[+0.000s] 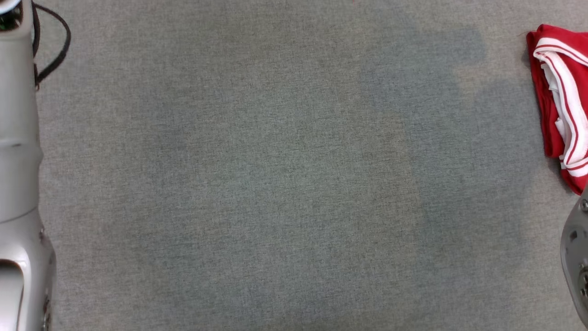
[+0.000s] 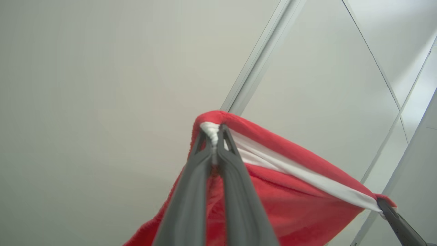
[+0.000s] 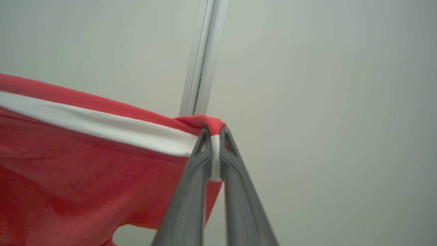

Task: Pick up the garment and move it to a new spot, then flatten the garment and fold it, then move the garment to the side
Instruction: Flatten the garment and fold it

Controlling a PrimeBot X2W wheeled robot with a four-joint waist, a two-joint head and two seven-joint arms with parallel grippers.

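A red garment (image 2: 293, 194) with a white band hangs in the air, stretched between my two grippers. In the left wrist view my left gripper (image 2: 215, 133) is shut on one end of the white band. At that view's lower right, my right gripper (image 2: 385, 205) pinches the other end. The right wrist view shows the right gripper (image 3: 214, 133) shut on the garment (image 3: 85, 164) at the band's corner, the cloth sagging away to the left. My pale left forearm (image 1: 18, 161) rises along the head view's left edge.
The grey cloth-covered table (image 1: 285, 184) spreads across the head view. A bunched red and white cloth (image 1: 562, 105) lies on it at the right edge, above a grey part of my right arm (image 1: 576, 250). Behind the held garment are pale wall panels with metal strips (image 3: 203, 58).
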